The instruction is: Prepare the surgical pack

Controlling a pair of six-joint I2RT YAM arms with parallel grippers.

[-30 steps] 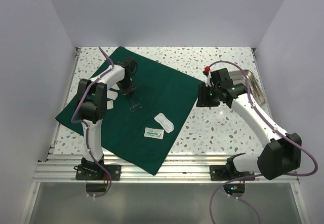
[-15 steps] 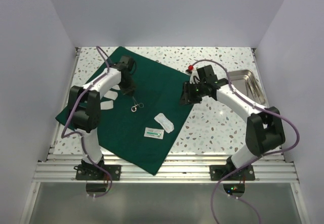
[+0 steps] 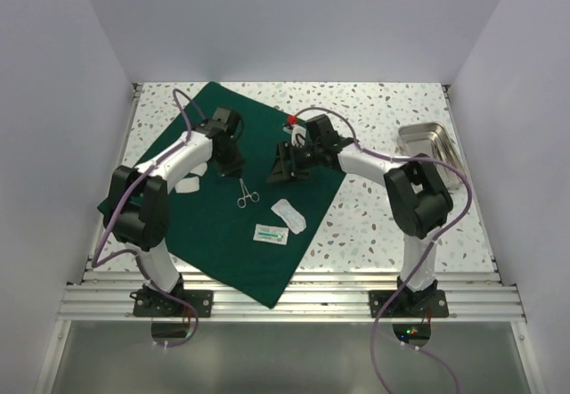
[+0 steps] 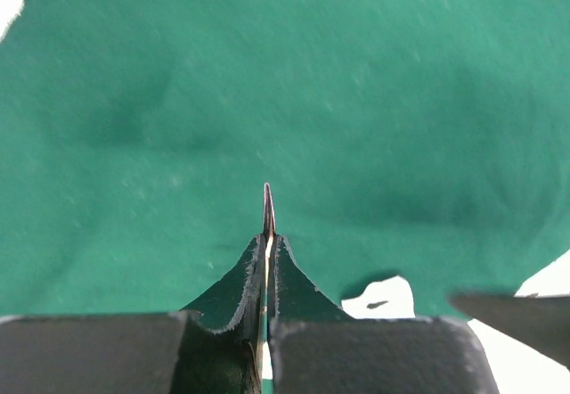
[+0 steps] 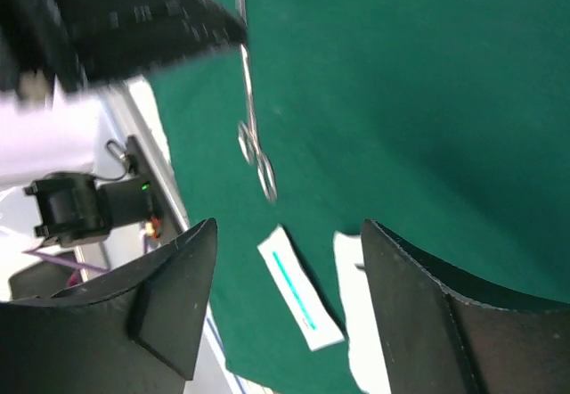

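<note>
**Thin grip on the forceps, with both hands close together**

The surgical pack lies spread as a broad green sheet over the left and middle of the table. Its near corner reaches the table's front edge. The left hand is clenched on the slim tip of a pair of forceps. The ring handles hang low over the cloth, and I cannot tell whether they touch it. The right hand is spread wide and empty, just beside the left hand above the sheet.

The main risk is the forceps. Only a sliver of metal is pinched, so a quick swing or a bump could work it loose, and it would drop away from where it belongs.

The two hands are close enough that a careless approach by the right one could knock the left hand or the dangling handles.

If either hand dips too low, a fingertip could snag the cloth and rumple it. That would shift the striped packet and the white packet resting on it.

A drag toward the front edge could also slide the sheet off the table
</note>
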